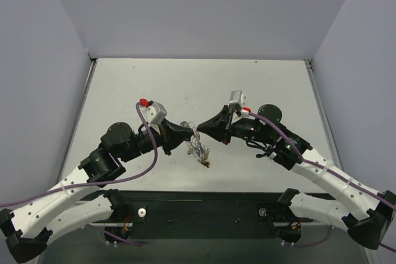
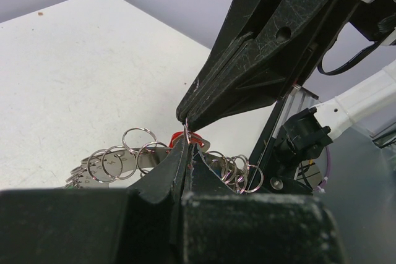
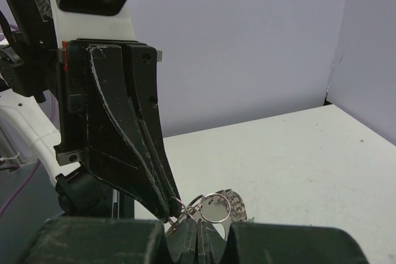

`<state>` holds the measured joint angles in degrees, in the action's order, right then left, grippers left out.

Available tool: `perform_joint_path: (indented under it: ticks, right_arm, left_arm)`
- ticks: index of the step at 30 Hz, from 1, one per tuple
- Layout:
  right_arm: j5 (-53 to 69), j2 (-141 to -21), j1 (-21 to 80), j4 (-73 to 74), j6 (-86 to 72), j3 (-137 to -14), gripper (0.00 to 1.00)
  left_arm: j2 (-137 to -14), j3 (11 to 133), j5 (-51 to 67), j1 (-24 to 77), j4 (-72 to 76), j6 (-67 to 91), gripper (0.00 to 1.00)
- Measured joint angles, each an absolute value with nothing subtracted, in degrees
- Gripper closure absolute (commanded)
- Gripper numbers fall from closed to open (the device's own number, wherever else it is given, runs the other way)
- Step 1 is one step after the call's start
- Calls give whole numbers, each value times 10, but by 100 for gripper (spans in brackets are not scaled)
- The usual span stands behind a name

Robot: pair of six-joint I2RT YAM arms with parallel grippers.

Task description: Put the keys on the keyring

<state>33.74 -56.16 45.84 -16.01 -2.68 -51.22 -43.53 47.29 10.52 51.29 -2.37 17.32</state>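
Observation:
Both grippers are almost tip to tip above the table's middle. My left gripper [image 1: 188, 138] is shut, and a thin wire of the keyring [image 2: 185, 129] runs from its tips [image 2: 187, 144] up to the right gripper's fingers [image 2: 247, 60]. My right gripper [image 1: 200, 130] is also shut on that wire [image 3: 180, 205], its tips [image 3: 199, 225] just short of the left gripper's fingers [image 3: 124, 146]. The keyring bunch [image 1: 198, 147] hangs below them with a gold-yellow tag [image 1: 206, 164] lowest. A red key head [image 2: 177, 136] sits behind the left tips, among several small silvery rings [image 2: 137, 141] and silvery key blades [image 3: 238, 205].
The white table [image 1: 185, 88] is walled by grey panels at the back and both sides. A black base plate [image 1: 204, 205] runs along the near edge, with purple cables [image 1: 151, 153] looping off both arms.

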Motion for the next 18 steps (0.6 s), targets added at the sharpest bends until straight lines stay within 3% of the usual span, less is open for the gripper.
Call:
perform_joint_path:
  ticks: [18]
  right_arm:
    - [339, -561, 460, -161, -25, -513, 100]
  left_arm:
    - [-427, 472, 109, 513, -26, 168, 100]
